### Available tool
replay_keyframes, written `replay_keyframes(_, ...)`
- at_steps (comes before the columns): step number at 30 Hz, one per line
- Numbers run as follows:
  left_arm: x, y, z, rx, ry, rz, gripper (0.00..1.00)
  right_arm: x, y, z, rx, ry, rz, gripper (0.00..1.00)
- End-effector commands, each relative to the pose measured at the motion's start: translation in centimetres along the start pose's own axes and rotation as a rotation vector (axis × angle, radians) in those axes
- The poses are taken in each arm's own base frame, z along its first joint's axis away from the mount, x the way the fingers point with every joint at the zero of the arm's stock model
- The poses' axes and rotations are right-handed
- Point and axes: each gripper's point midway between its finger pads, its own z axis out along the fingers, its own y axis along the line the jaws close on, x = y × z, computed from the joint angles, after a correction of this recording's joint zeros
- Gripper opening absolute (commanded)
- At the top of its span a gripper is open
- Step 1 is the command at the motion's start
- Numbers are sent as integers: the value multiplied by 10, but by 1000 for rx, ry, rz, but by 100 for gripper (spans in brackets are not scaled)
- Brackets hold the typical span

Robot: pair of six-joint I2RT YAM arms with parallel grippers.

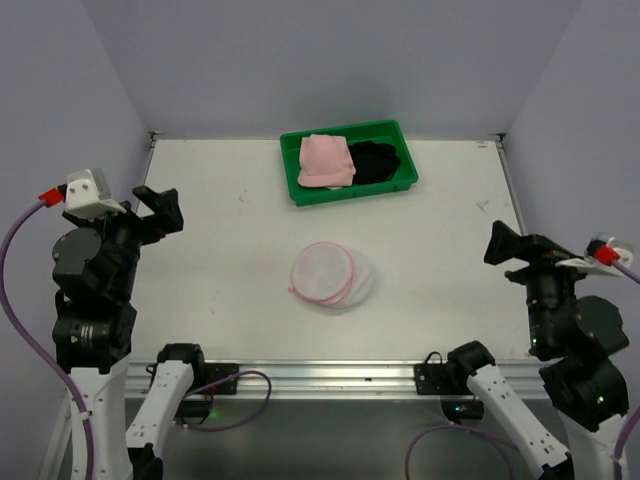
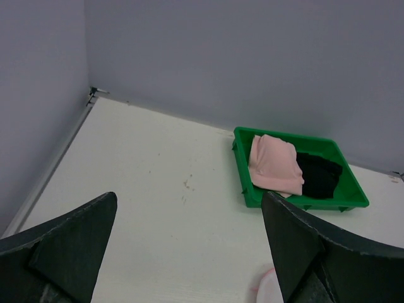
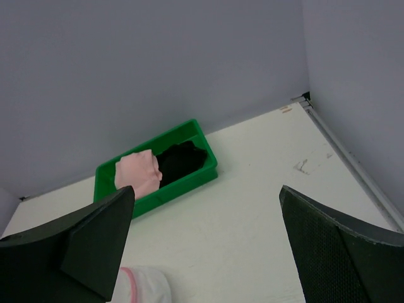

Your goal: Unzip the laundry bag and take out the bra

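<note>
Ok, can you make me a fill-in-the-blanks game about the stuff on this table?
The tray is coloured ____.
The cloth beside the pink cloth is ____.
The trim of the laundry bag is ____.
The left gripper and right gripper are both ____.
Missing words: green, black, pink, open.

Left gripper (image 2: 189,199) agape; right gripper (image 3: 207,189) — likewise

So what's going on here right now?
Nothing is being handled. The left pincer and right pincer sit off at the sides, both open and empty. The round white mesh laundry bag with pink trim lies untouched between them. Behind it, a green rectangular tray holds a pink garment and a black garment.
</note>
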Motion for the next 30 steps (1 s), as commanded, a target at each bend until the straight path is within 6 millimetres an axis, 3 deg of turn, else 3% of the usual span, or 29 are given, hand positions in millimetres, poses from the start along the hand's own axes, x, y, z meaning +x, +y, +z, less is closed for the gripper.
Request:
replay_keyframes(1,1,10,-23,-48,28,58,100,-3,-11,-12,-6,-38,-49,99)
replay_keyframes(5,-12,13,-51,-52,-43,58,100,-2,-19,-26,-27,-70,-44,99)
replay_keyframes(11,-6,24,-65,-87,-72,46,100,-1,-26,-37,-41,-108,-19,99)
replay_keyframes(17,7,30,-61,-109,-56,34,100,-1,-28,-41,-49,-121,-10,99)
replay_keyframes(30,25,22,-52,-59,-7,24,100,3,-23,-39,-75,-116,-14,99)
